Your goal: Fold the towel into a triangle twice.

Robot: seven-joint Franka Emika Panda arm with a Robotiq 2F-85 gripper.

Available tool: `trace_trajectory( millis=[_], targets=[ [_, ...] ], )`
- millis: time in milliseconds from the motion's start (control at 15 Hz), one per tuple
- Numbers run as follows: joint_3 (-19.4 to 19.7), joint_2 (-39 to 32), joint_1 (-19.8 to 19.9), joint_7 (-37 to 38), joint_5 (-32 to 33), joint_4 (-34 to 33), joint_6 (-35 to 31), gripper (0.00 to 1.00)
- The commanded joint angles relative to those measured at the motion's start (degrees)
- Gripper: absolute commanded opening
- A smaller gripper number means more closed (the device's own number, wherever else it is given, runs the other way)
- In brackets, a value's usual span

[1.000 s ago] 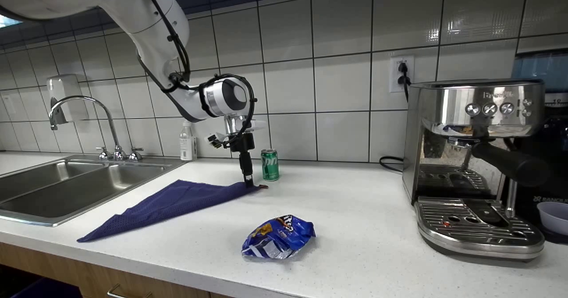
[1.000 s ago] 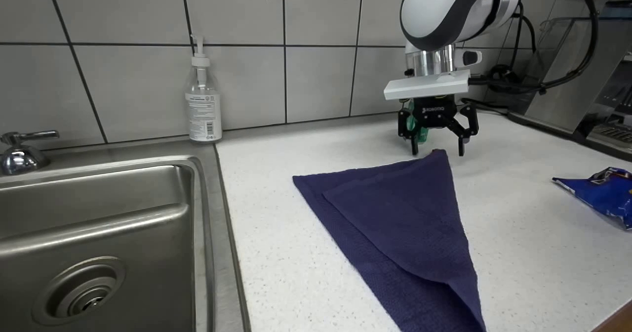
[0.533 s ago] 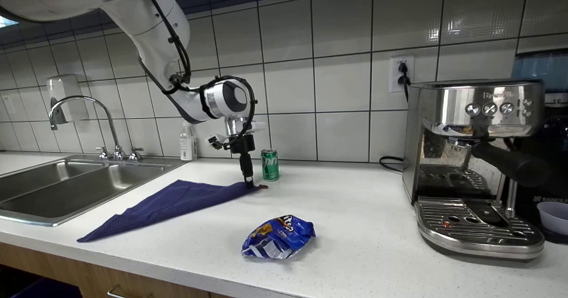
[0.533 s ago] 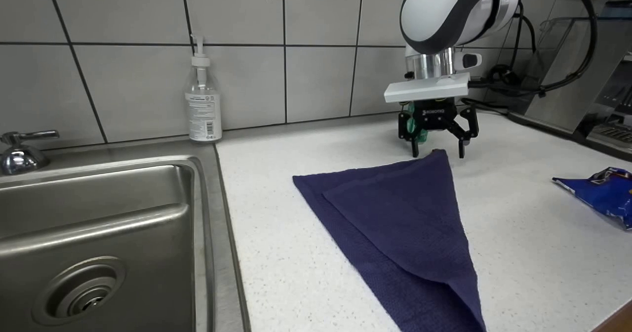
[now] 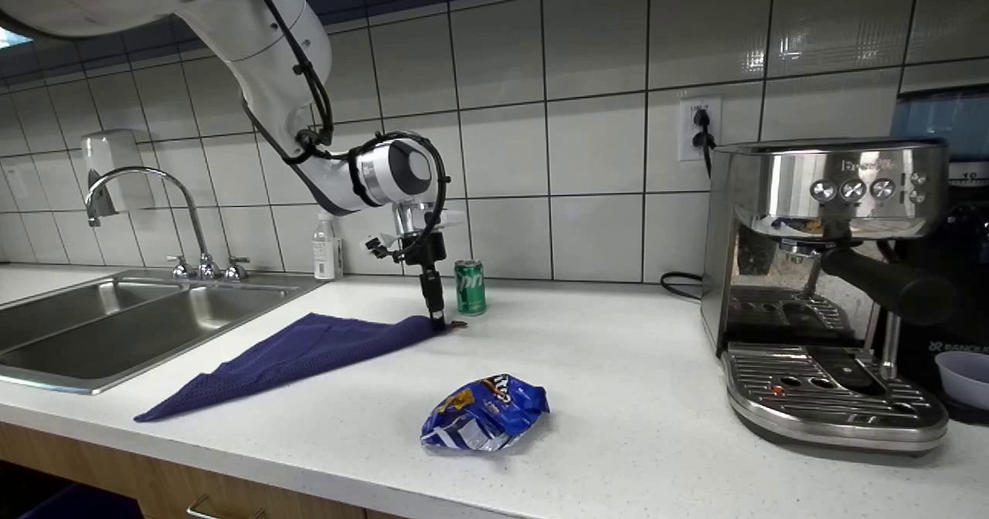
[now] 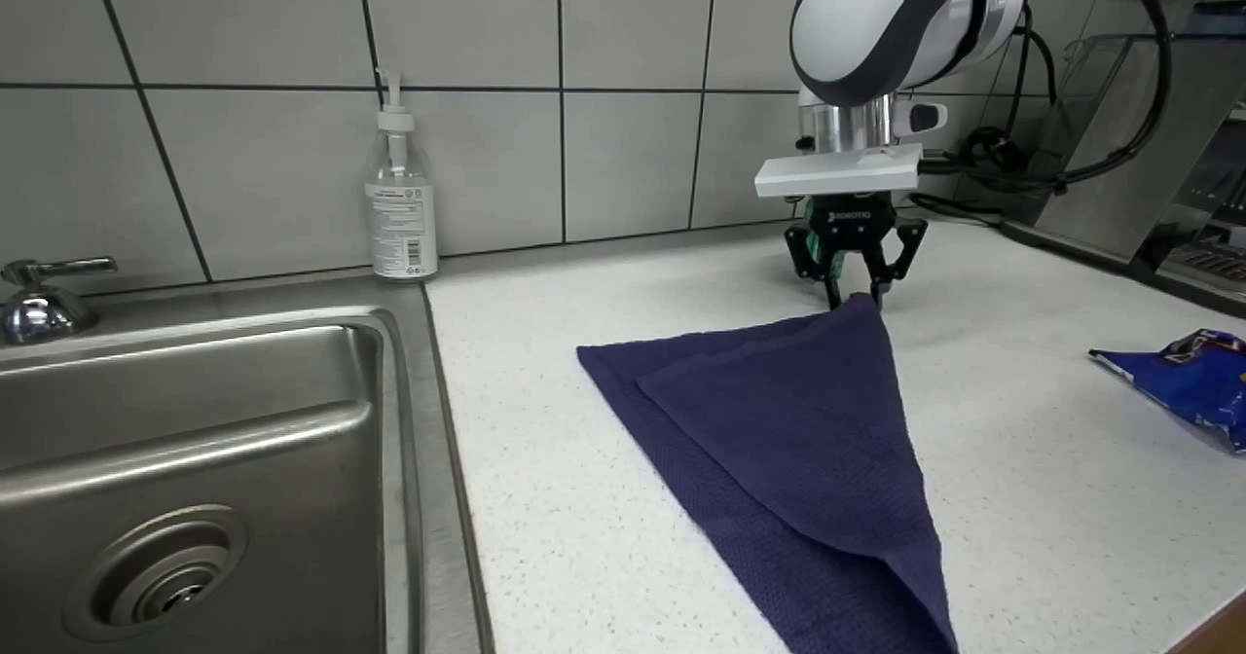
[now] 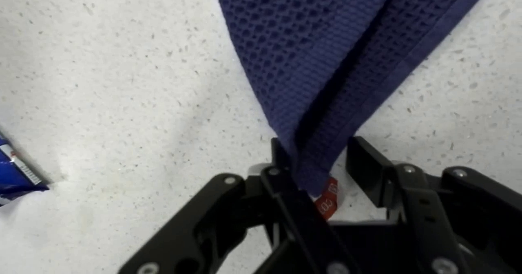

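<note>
Towel [image 7: 304, 58] lies folded on the counter [image 7: 142, 102]; in the wrist view it runs from its corner [image 7: 312, 179] toward 12 o'clock. The jaws stand apart on either side of that corner, not pinching it yet. Best to catch both layers together, squeeze, then lift slowly.

The towel [image 7: 301, 41] was matt, rough-woven cloth. The table [image 5: 618, 372] looked smooth, the snack packet [image 5: 487, 413] glossy and crinkled, the sink [image 6: 397, 479] satin metal, the coffee machine [image 5: 773, 272] polished metal.
</note>
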State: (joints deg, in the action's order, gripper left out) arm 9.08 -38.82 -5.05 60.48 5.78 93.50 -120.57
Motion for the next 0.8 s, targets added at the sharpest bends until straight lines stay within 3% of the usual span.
trace_trajectory(
  millis=[0, 133, 733],
  targets=[
    [0.1, 0.8, 0.2, 0.2, -0.2, 0.9, -0.9, 0.12],
    [0.3, 1.6, 0.1, 0.2, 0.0, 1.5, -1.8, 0.00],
    [0.2, 6.7, 0.1, -0.7, 0.1, 5.7, -6.9, 0.01]
  ],
)
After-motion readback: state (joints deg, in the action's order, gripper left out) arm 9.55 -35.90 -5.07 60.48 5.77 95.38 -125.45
